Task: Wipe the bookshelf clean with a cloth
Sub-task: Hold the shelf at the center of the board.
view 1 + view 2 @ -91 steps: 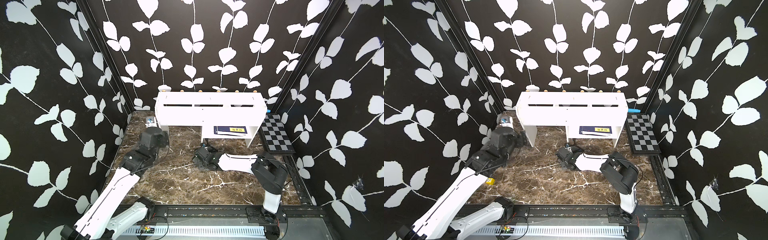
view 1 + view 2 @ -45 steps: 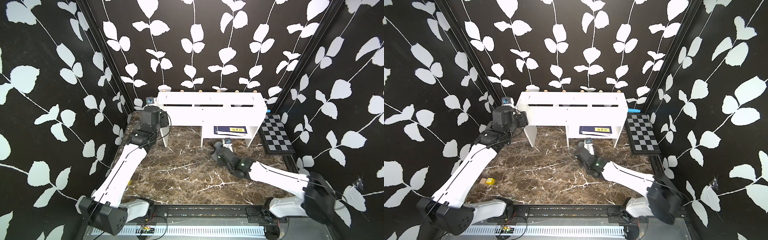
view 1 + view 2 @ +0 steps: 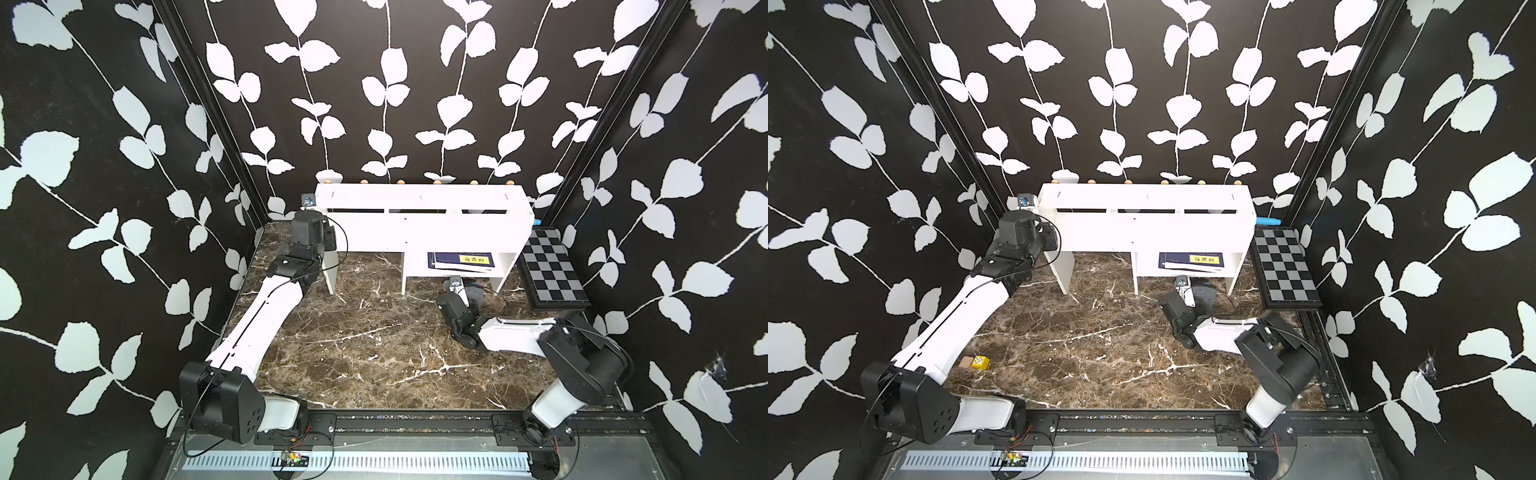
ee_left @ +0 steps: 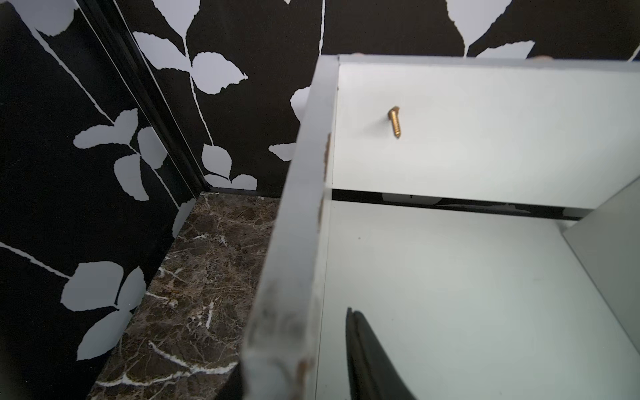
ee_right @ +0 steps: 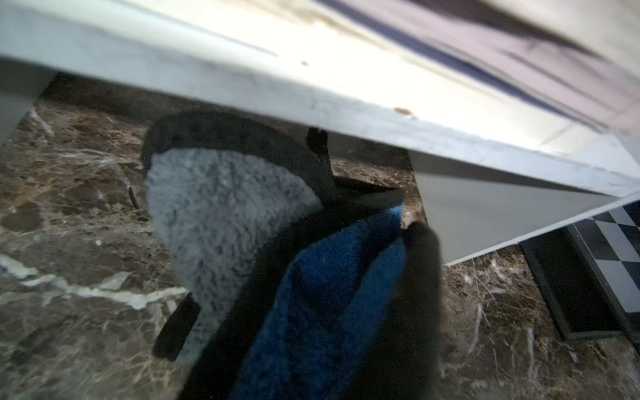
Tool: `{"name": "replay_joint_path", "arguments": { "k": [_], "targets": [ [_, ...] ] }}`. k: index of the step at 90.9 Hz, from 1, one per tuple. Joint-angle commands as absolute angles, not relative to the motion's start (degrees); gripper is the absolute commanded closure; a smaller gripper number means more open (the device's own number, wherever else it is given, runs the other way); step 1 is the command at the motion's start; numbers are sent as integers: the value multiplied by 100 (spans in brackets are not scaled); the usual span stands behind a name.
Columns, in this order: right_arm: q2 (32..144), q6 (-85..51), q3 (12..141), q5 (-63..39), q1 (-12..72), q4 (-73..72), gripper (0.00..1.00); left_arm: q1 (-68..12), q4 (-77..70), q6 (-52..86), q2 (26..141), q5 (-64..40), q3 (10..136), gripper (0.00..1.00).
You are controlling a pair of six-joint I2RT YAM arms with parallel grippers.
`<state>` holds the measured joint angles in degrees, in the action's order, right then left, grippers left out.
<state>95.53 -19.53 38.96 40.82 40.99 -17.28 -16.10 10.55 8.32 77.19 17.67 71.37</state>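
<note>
Inside the bookshelf (image 3: pixel 415 232), lower compartment, lies a blue booklet (image 3: pixel 446 259).

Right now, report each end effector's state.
Left end effector: astride a side panel of the bookshelf; grip cannot be told.
Right end effector: closed on the cloth.

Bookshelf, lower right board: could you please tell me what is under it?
The cloth, grey and blue, held by the right gripper, reaches under the bookshelf board's edge. Whatever lies farther back is covered.
</note>
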Motion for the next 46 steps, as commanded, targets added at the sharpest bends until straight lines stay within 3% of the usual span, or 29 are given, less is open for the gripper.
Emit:
{"name": "replay_joint_path", "arguments": {
  "k": [1,17,30,46],
  "targets": [
    [9749,-1732,4095,3850,4058,-2948,100,-1635,546,680,7559,1514,6957,73],
    [10383,-1707,4600,3487,4208,-3679,100,-1635,412,695,7633,1416,6867,81],
    [10892,-1024,5310,3942,4702,-3182,100,-1635,412,659,7660,1354,6891,85],
    [11039,-1030,5438,3694,4861,-3265,100,-1634,361,600,7618,1487,6826,85]
  ]
}}
